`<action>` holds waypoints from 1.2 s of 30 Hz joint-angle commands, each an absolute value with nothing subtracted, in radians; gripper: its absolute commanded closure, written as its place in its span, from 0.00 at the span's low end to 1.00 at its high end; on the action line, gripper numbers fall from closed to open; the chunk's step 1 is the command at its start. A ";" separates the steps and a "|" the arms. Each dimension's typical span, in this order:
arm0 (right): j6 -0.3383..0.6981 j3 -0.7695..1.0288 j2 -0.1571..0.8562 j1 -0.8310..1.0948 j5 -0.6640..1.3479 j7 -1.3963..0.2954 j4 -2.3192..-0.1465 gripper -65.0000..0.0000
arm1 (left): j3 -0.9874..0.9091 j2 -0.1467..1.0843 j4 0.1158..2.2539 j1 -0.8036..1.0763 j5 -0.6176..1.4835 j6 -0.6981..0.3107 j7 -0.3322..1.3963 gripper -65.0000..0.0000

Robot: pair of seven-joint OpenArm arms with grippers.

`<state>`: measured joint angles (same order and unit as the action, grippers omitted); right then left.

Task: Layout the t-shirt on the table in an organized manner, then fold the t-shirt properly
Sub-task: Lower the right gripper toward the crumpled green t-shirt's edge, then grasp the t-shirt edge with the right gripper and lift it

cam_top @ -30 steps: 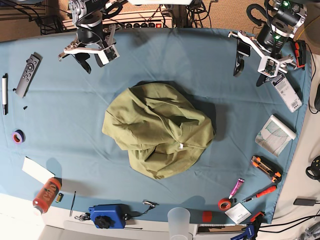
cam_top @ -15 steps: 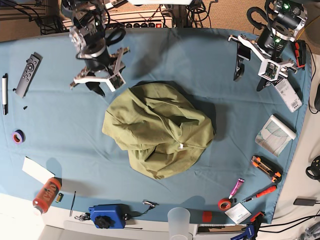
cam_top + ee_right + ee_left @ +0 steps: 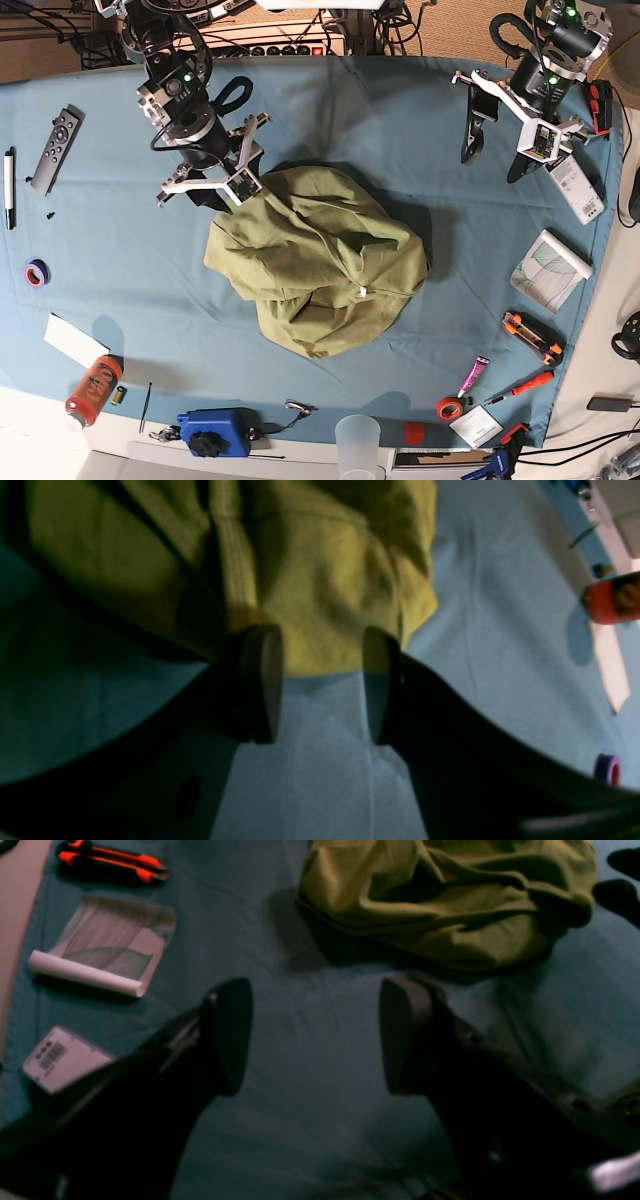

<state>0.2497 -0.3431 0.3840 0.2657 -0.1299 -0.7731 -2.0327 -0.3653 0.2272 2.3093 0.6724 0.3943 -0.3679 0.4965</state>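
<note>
The worktop (image 3: 330, 110), draped in light-blue cloth, carries everything you need to read here; take the t-shirt (image 3: 315, 260) as your landmark. It lies near the middle of the cloth as a rumpled olive-green mound, not yet spread, so the layout step has still to begin. Its long axis runs roughly from the far corner on the right arm's side to the near edge, and no sleeve or hem can be told apart in the heap.

The right gripper (image 3: 205, 188) is by far the nearer of the two. In the base view it sits at the shirt's far corner, and in the right wrist view its jaws stand spread with nothing between the pads (image 3: 262, 680), the shirt's edge (image 3: 320, 605) lying directly ahead of them and just beyond the tips. Whether the tips already touch the cloth you cannot tell. Judged from this, your next move is a short advance and a pinch on that edge.

The left gripper (image 3: 497, 145) stands well apart from the shirt, towards the far corner on the other side. Its jaws are likewise spread and empty (image 3: 315, 1035); the shirt (image 3: 440, 900) shows ahead and a little to one side, with bare cloth between.

A small white tag (image 3: 362, 292) shows on the shirt's near side, away from both arms.
</note>
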 commanded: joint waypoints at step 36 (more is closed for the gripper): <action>0.281 -0.223 0.291 0.131 -0.052 -0.813 -1.946 1.00 | -0.369 0.231 2.321 0.595 0.409 -0.368 0.471 0.39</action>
